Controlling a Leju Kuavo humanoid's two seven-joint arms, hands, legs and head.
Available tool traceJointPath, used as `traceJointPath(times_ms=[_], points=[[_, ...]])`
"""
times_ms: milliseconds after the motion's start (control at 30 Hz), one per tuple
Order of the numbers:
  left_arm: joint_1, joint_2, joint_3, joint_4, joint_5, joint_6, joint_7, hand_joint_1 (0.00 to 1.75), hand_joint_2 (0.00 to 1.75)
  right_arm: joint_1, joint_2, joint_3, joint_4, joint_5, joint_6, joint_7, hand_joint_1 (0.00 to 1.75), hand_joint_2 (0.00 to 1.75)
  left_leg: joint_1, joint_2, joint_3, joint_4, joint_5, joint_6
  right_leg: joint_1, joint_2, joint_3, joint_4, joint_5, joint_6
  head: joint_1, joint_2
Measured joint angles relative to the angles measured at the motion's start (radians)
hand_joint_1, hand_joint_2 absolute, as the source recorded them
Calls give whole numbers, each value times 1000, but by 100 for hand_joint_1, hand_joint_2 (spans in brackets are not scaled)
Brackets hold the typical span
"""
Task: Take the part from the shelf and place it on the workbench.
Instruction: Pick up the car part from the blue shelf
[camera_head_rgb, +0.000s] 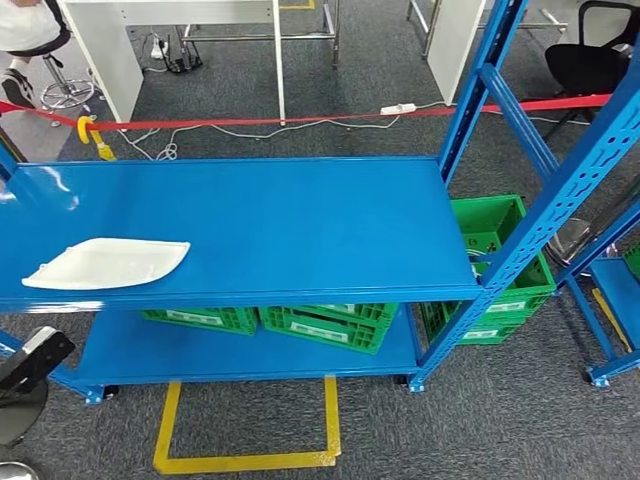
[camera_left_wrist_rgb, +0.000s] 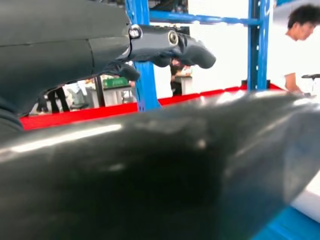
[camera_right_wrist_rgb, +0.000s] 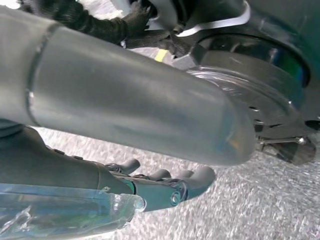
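Grey thick-thumbed robot hand (camera_left_wrist_rgb: 162, 47), dark fingers (camera_right_wrist_rgb: 181, 180), silver screws

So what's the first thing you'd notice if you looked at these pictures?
Probably the white part, lying flat near the left end of the big blue shelf. Next come the bright green crates on the lower level and beside the shelf's right post, and the red tape stretched across the grey carpet behind. The left robot hand hangs with its fingers apart, holding nothing.
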Motion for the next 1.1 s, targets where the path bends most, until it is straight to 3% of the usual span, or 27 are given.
traceJointPath(times_ms=[33,133,233,267,333,467,600,667,767,800,833,867,933,967,1000,1100], points=[[0,0,-1,0,-1,0,0,0,0,-1,-2,0,-1,0,0,0,0,0,-2,-1,1,-2,-2,-3,2,-1,3,-7,0,0,-2,0],[0,2,1,-1,-3,2,0,0,0,-1,-3,0,-1,1,-1,1,0,0,0,0,2,-2,6,-12,-4,-1,17,-31,6,16,-4,0],[-4,3,1,-1,-6,4,0,0,0,-2,0,0,-2,1,0,1,0,0,-4,2,15,-12,10,9,-6,3,23,-30,1,36,-7,0],[-5,3,1,-1,-6,5,0,0,0,-2,0,0,-3,1,0,0,0,0,-4,3,21,-19,-1,12,-5,3,23,-28,-1,36,-6,0],[-5,3,1,-1,-8,7,0,0,0,-3,1,0,-4,0,0,0,0,0,-2,3,25,-26,-1,4,-3,4,22,-26,-4,32,-6,0],[-5,3,1,-1,-12,8,0,0,0,-3,1,0,-4,-1,0,-1,0,0,-1,3,25,-27,-3,2,-2,4,22,-24,-6,29,-6,0],[-6,5,2,-1,-13,8,0,0,0,-3,0,0,-4,-1,0,-2,0,0,1,4,29,-41,4,13,-5,4,22,-29,-3,40,-6,0],[-7,6,2,-1,-13,9,0,0,0,-3,-1,0,-4,-2,0,-2,0,0,10,6,38,-56,12,16,-7,3,-5,21,-31,53,-2,0],[-6,6,1,-1,-13,9,0,0,0,-3,0,0,-4,-2,1,-2,0,0,21,8,43,-60,11,11,-30,2,-107,214,-109,80,3,0],[-5,5,0,-1,-13,8,0,0,0,-2,0,0,-4,-2,1,-2,0,0,25,7,47,-59,8,7,-38,1,-130,254,-115,88,3,0],[-4,5,0,-1,-13,8,0,0,0,-2,0,0,-4,-2,1,-2,0,0,31,7,52,-59,4,0,-47,0,-133,252,-99,97,4,0],[-4,4,0,-1,-13,8,0,0,0,-1,0,0,-4,-2,1,-2,0,0,37,7,59,-59,-1,-7,-54,-1,-114,208,-64,106,4,0],[-3,3,0,-1,-13,9,0,0,0,-1,1,0,-4,-2,1,-2,0,0,48,5,77,-60,-13,-25,-65,0,-42,65,7,123,5,0],[-4,3,0,-1,-13,9,0,0,0,-2,2,0,-4,-2,0,-2,0,0,51,5,83,-60,-17,-34,-65,2,-12,10,22,123,5,0],[-4,3,0,-1,-14,9,0,0,0,-3,3,0,-4,-2,0,-2,0,0,53,4,87,-65,-18,-42,-62,4,6,-21,23,118,5,0],[-6,4,0,-1,-15,9,0,0,0,-3,4,-1,-4,-2,0,-2,0,0,57,4,97,-90,-14,-65,-54,6,21,-41,15,80,2,0]])
